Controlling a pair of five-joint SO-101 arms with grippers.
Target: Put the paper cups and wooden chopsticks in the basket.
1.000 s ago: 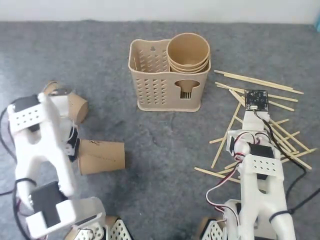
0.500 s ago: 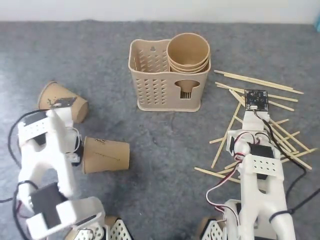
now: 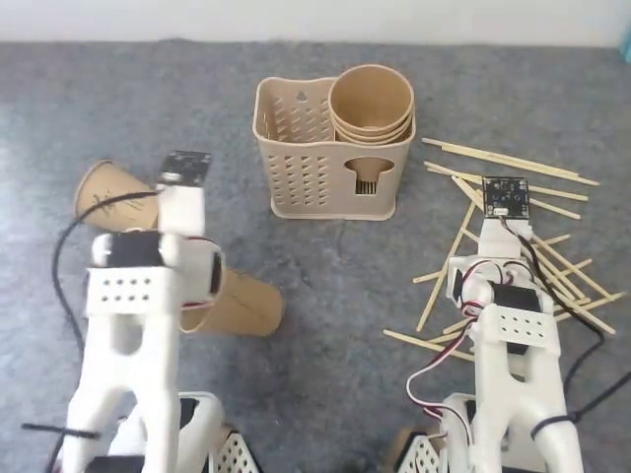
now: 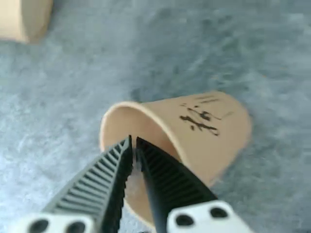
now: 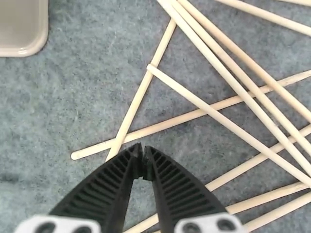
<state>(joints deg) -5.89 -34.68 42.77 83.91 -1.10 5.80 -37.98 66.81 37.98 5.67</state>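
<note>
Fingers on my left arm are shut, empty, at the paper cup rim; cup is sliding right, lying near-left of basket. Right fingers are sitting shut, empty, over chopsticks. Opening the left fingers looks next.

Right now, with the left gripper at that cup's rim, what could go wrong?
1. The left gripper is shut and empty at the paper cup's thin rim; the cup may crumple or slip when lifted.
2. The stacked cups already stand above the basket wall, so another could catch or topple.
3. The chopsticks lie crossed under the shut right gripper; picking one may drag others.
</note>
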